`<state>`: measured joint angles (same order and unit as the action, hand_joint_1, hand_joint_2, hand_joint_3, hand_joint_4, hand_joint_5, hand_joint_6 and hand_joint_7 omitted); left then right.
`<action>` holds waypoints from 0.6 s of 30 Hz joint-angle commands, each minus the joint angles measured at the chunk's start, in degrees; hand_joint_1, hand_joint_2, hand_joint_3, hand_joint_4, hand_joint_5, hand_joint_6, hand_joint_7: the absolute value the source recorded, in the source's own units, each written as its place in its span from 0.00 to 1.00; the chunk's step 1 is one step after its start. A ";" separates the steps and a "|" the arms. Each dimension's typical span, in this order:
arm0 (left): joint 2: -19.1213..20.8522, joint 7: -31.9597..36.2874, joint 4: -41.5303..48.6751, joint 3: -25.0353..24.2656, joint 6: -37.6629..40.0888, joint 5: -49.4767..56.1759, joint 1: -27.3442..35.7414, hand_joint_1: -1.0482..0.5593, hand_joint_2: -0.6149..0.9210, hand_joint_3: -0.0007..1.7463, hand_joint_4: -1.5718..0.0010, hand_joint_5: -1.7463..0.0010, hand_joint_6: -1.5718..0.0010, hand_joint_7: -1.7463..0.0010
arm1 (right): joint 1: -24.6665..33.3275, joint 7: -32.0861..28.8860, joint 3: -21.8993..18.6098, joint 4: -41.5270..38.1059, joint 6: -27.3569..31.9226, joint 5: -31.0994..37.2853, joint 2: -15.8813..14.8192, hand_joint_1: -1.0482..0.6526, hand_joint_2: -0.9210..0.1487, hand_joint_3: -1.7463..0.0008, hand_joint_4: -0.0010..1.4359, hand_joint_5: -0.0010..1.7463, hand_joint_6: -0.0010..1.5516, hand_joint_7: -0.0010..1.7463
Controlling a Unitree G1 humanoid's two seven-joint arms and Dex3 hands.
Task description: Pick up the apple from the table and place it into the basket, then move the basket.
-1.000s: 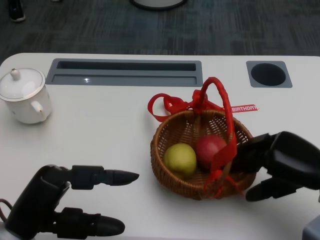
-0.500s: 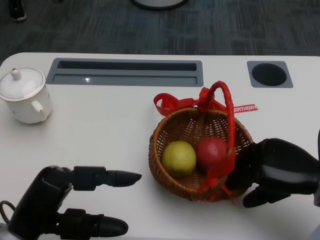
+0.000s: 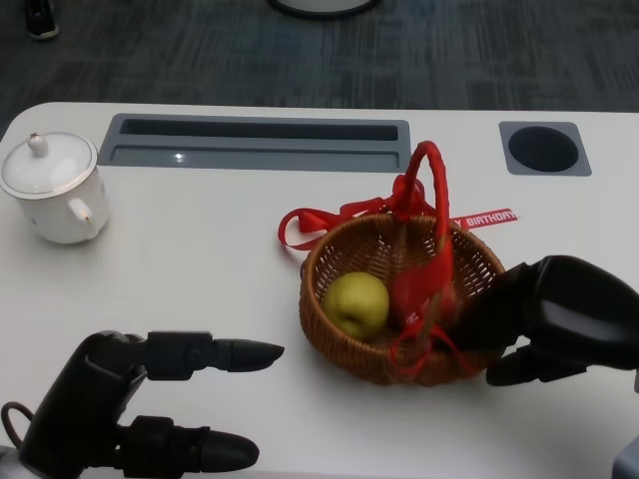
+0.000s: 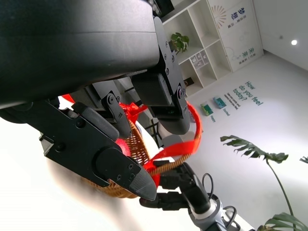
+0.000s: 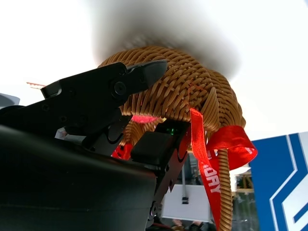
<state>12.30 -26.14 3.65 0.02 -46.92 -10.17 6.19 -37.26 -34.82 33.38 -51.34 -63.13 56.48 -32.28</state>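
Note:
A brown wicker basket [image 3: 334, 344] with a red handle [image 3: 431, 190] stands on the white table, right of centre. In it lie a green apple [image 3: 357, 302] and a red apple [image 3: 411, 289], the red one partly hidden behind the handle's ribbon. My right hand [image 3: 559, 319] grips the basket's right side, fingers at the rim and thumb low against the wall; the right wrist view shows those fingers [image 5: 96, 101] against the woven wall [image 5: 183, 91]. My left hand [image 3: 130, 414] hovers at the lower left with fingers spread, holding nothing, well apart from the basket [image 4: 137, 144].
A white lidded teapot [image 3: 50, 190] stands at the far left. A grey recessed tray [image 3: 255, 145] and a round grey hole [image 3: 544, 148] lie along the table's far side. A red birthday ribbon [image 3: 484, 218] trails from the basket.
The basket has turned a little in my right hand: its handle now stands more edge-on and the ribbon loop has swung left. The left hand is unchanged. The camera shifted slightly.

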 commanded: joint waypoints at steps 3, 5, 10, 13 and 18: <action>-0.18 0.40 1.00 -0.30 -1.17 -0.83 0.14 0.45 0.87 0.00 0.31 1.00 0.36 1.00 | -4.68 0.35 -2.14 -3.78 0.43 -2.79 -0.28 0.50 0.00 0.99 0.75 0.01 0.60 0.01; -0.27 0.39 1.30 -0.32 -1.54 -0.78 0.01 0.45 0.87 0.00 0.31 1.00 0.36 1.00 | -5.96 0.56 -2.17 -5.02 1.00 -2.74 -0.32 0.50 0.00 0.99 0.75 0.01 0.60 0.01; -0.39 0.52 1.10 -0.35 -1.27 -0.83 0.33 0.45 0.87 0.00 0.31 1.00 0.36 1.00 | -8.94 0.42 -1.85 -9.06 2.62 -2.61 -0.10 0.49 0.00 0.98 0.75 0.01 0.61 0.01; -0.39 0.51 1.27 -0.43 -1.61 -0.69 0.33 0.44 0.87 0.00 0.31 1.00 0.36 1.00 | -10.46 0.61 -1.51 -11.69 3.71 -2.50 0.02 0.48 0.00 0.97 0.74 0.00 0.60 0.01; -0.59 0.63 1.67 -0.55 -2.15 -0.58 0.42 0.44 0.87 0.00 0.31 1.00 0.36 1.00 | -12.91 -0.63 -0.08 -16.22 6.77 -1.33 0.63 0.48 0.00 0.98 0.74 0.00 0.60 0.00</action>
<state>11.45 -26.14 4.93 -0.03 -48.19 -10.17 6.14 -48.41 -34.38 32.93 -66.34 -57.64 55.06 -31.36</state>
